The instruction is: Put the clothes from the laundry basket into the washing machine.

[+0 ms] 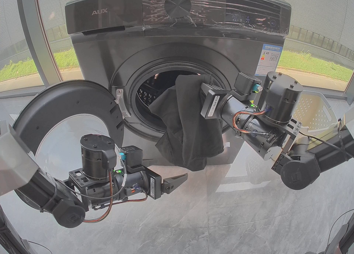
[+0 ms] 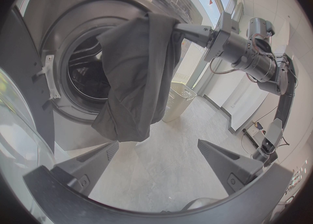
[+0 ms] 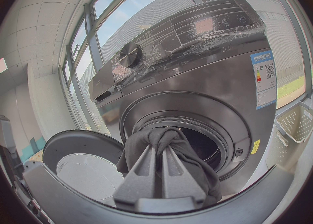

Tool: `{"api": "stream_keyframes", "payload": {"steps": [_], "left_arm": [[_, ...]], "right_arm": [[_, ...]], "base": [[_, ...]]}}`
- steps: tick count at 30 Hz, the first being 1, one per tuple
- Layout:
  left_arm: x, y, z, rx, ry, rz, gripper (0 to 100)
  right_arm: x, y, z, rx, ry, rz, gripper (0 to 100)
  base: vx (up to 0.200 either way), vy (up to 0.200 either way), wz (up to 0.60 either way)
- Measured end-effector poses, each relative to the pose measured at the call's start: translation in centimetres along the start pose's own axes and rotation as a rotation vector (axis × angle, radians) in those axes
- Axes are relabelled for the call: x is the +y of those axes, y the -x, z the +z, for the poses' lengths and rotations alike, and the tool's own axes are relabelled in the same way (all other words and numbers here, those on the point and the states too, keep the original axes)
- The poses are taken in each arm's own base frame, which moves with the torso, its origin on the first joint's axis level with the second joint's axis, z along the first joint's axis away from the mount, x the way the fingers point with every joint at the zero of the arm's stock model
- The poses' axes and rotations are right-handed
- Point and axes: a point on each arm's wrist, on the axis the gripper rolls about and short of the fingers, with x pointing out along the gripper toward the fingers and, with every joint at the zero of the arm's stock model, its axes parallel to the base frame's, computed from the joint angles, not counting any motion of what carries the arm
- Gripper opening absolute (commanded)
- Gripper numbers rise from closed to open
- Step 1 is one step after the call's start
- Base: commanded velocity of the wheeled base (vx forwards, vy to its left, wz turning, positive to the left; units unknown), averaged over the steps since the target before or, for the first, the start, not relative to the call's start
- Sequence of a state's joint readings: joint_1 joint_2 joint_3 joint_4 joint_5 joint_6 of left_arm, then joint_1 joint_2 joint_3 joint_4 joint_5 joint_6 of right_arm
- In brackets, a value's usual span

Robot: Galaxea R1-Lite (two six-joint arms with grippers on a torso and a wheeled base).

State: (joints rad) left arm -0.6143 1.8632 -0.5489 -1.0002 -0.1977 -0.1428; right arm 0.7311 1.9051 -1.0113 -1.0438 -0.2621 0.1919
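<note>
- washing machine point(image 1: 110, 55): front loader, viewed head-on; the drum mouth point(image 1: 145, 98) is uncovered.
- door point(image 1: 62, 114): swung fully open to the robot's left, out of the loading path.
- laundry basket point(image 1: 317, 112): pale and perforated, stood on the floor just beside the machine on the robot's right. Contents cannot be made out.
- dark garment point(image 1: 188, 129): hung in front of the drum mouth and not yet inside. Its long axis is vertical. The top is bunched at mouth height and the hem is draped past the lower rim over the front panel.
- right claw point(image 3: 158, 149): clamped tight on the garment's bunched top and pointed at the drum mouth, which lies straight ahead of it. Judgement: a forward push is needed, and the trailing hem is likely to be caught on the lower rim.
- left claw point(image 1: 179, 181): spread wide, nothing held, positioned low near the door, below the hem and not touching it. The right arm is the nearer one. A hem tuck-in from the left is judged possible.
</note>
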Motion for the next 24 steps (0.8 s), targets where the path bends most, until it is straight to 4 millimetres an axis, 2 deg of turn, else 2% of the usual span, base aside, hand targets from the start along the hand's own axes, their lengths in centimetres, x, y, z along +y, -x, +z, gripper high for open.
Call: {"api": "stream_keyframes", "payload": {"steps": [16, 24], "left_arm": [[0.6, -4.4, -0.8, 0.024, 0.062, -0.037, 100], [0.9, -6.9, -1.0, -0.054, 0.048, -0.053, 100]], "right_arm": [[0.2, 0.1, -0.2, 0.0, -0.003, 0.006, 0], [0.4, 0.2, -0.1, 0.0, -0.004, 0.013, 0]], "base": [[0.0, 0.0, 0.0], [0.0, 0.0, 0.0]]}}
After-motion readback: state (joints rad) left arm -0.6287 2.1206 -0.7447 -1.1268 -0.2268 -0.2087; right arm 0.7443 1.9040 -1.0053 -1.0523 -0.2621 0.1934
